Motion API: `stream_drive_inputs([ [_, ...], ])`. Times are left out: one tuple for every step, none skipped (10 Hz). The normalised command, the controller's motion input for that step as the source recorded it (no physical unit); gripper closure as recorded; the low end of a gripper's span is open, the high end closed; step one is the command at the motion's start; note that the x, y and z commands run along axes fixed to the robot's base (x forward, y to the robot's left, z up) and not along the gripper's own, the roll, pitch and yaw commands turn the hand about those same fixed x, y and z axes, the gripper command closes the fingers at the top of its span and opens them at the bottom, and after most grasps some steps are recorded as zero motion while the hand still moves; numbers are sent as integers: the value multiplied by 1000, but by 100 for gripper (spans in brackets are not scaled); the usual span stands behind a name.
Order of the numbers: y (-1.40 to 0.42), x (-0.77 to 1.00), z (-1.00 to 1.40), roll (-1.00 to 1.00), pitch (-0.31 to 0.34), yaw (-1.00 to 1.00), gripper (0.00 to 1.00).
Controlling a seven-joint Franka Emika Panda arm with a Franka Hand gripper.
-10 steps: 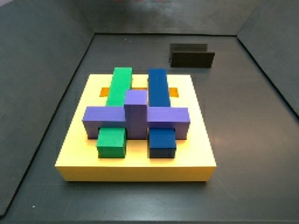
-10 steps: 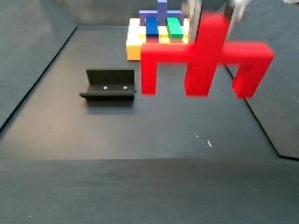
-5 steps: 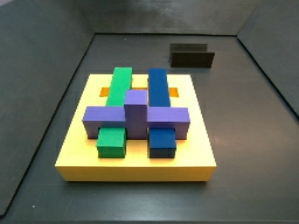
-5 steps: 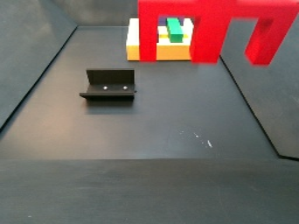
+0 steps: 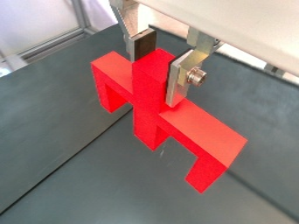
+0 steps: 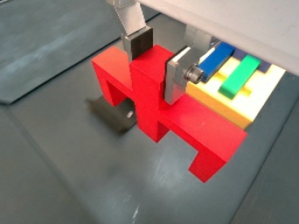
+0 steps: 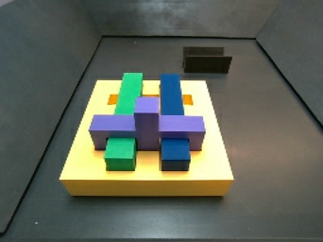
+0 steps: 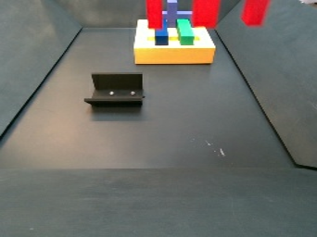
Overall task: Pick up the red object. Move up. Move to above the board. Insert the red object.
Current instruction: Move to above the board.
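The red object [image 5: 176,122] is a bright red trident-like piece. My gripper [image 5: 162,63] is shut on its central post, with one finger plate on each side; this shows in both wrist views [image 6: 158,61]. The red object [image 6: 163,114] hangs high above the floor. In a side view only the ends of its legs [image 8: 205,11] show at the upper edge, and the gripper is out of frame there. The yellow board [image 7: 145,180] lies on the floor with green, blue and purple blocks on it. It also shows in a wrist view [image 6: 239,103], beyond the held piece.
The dark fixture [image 8: 115,90] stands on the floor apart from the board [image 8: 173,54]; it also shows in a side view [image 7: 209,61] and below the held piece in a wrist view [image 6: 117,115]. Dark walls enclose the floor.
The red object has risen in the gripper. In the side view it went from fully in frame to only its leg ends at the upper edge. The board and fixture have not moved.
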Motion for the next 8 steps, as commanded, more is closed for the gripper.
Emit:
stream_drive_inputs([
  [-1400,75,128,14,26,27,100],
  [-1400,69,132,-12,14,12,100],
  [-1400,70,133,-24,17,8,100],
  [-1400,72,138,3,27,11,100],
  [-1400,77,150,9,41,10,100],
  [-1400,83,156,-1,63,11,100],
  [-1400,105,161,-7,87,9,100],
  [-1400,131,163,22,110,10,100],
])
